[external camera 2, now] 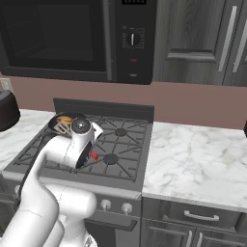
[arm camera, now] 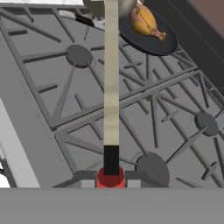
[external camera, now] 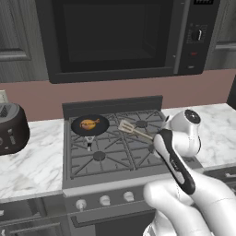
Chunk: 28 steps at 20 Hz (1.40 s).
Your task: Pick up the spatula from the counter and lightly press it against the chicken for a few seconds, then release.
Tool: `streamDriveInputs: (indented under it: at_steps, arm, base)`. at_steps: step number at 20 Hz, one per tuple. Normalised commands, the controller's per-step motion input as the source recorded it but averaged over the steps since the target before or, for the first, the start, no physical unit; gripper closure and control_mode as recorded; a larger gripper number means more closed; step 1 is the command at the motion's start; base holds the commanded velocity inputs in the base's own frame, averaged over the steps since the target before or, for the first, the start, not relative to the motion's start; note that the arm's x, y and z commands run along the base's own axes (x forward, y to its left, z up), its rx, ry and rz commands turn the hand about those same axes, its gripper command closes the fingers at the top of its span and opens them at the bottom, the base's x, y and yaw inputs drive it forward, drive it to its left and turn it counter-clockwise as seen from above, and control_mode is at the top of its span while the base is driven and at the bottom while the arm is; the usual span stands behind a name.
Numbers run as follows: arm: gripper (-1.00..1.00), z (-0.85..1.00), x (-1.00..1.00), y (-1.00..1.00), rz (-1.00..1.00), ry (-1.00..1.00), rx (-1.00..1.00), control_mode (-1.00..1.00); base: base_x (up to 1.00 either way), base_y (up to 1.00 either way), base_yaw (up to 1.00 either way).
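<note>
The spatula (external camera: 131,130) has a flat, slotted blade of silvery metal and a long, straight, pale beige handle that ends in a short black section and a red grip. The fingers (arm camera: 132,183) pinch that red end from both sides and hold the tool over the stove (external camera: 106,154). The stove's dark cast grates form angular spokes around round burner caps.

In the left base view the spatula's long axis runs from the hand at the lower right up and to the left, with the blade leading towards the rear left burner. There a shallow, round black pan (external camera: 102,126) holds the chicken (external camera: 89,123), a glossy golden-brown piece with a rounded body. The blade sits just to the right of the pan's rim and apart from the chicken. In the hand view the handle (arm camera: 111,87) runs straight up the middle, and the blade reaches the top edge beside the pan (arm camera: 164,43).

White marble worktop (external camera: 37,156) with grey veins flanks the stove on both sides.
</note>
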Motion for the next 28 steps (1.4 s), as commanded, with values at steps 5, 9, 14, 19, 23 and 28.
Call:
streamDriveInputs:
  at_steps: [5, 9, 14, 19, 23, 28]
  arm:
    - [1.00, 0.00, 0.26, 0.10, 0.00, 0.01, 0.00, -1.00]
    - [1.00, 0.00, 0.23, 0.15, 0.00, 0.00, 0.00, -1.00]
    - [1.00, 0.00, 0.24, 0.15, 0.00, 0.00, -0.01, -1.00]
    - [1.00, 0.00, 0.18, 0.13, 0.00, 0.02, -0.04, -1.00]
    - [1.00, 0.00, 0.22, 0.05, 0.00, 0.04, -0.01, -1.00]
    - [1.00, 0.00, 0.21, 0.00, 0.00, 0.00, 0.00, -1.00]
  base:
    - [0.00, 0.00, 0.00]
    - [0.00, 0.00, 0.00]
    - [0.00, 0.00, 0.00]
    - [0.00, 0.00, 0.00]
    - [0.00, 0.00, 0.00]
    - [0.00, 0.00, 0.00]
